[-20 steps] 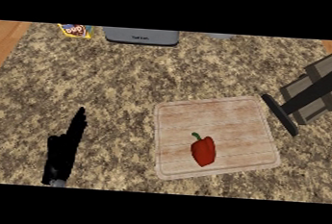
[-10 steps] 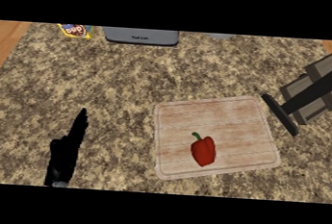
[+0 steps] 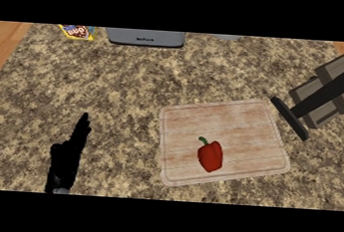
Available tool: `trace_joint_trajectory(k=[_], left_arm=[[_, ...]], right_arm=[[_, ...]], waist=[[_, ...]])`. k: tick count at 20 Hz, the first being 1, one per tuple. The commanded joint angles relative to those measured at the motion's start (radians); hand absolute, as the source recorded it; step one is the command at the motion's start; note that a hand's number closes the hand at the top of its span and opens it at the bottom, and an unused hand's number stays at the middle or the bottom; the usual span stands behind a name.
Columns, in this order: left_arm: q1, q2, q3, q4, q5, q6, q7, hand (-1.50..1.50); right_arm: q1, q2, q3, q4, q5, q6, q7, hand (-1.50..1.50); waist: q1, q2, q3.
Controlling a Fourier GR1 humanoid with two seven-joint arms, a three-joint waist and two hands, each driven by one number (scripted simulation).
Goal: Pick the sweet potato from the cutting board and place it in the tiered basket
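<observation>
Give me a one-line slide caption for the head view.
Red bell pepper lies on the wooden cutting board; left hand open over the granite counter, apart from the board.

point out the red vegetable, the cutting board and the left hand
red pepper [image 3: 210,156], head view, middle of its body
cutting board [image 3: 227,119], head view, bare wood above the pepper
left hand [image 3: 67,159], head view, back of the hand

snack bag [image 3: 77,31], grey appliance [image 3: 145,37]
</observation>
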State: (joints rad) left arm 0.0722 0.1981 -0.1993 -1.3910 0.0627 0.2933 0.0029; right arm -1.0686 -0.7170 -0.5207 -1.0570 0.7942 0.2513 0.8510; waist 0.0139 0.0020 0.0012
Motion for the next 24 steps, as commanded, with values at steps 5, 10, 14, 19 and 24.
trace_joint_trajectory(k=[5,10,14,19,24], left_arm=[[0.016,-0.013,0.001,0.011,-0.007,-0.007,-0.016,0.0],[-0.1,-0.015,0.037,0.087,-0.012,-0.002,0.025,0.0],[0.028,-0.001,0.011,-0.031,-0.004,-0.017,0.022,0.0],[0.047,-0.025,0.012,0.007,-0.028,0.017,-0.015,0.0],[0.052,0.008,0.056,-0.028,0.006,-0.003,0.021,0.0]], right_arm=[[-0.007,0.081,-0.117,0.025,-0.099,-0.253,-0.069,-1.5],[-0.033,0.05,-0.157,-0.047,-0.133,-0.349,-0.101,-1.5],[-0.004,-0.058,-0.169,-0.086,-0.052,-0.434,-0.071,-1.5],[0.082,-0.201,-0.263,-0.208,-0.048,-0.356,0.063,-1.5],[0.215,-0.287,-0.426,-0.415,-0.147,-0.186,0.154,-1.5]], waist=[[0.002,0.001,-0.001],[-0.018,0.001,-0.002],[-0.007,-0.005,-0.001],[-0.037,-0.011,-0.002],[-0.062,-0.019,-0.001]])
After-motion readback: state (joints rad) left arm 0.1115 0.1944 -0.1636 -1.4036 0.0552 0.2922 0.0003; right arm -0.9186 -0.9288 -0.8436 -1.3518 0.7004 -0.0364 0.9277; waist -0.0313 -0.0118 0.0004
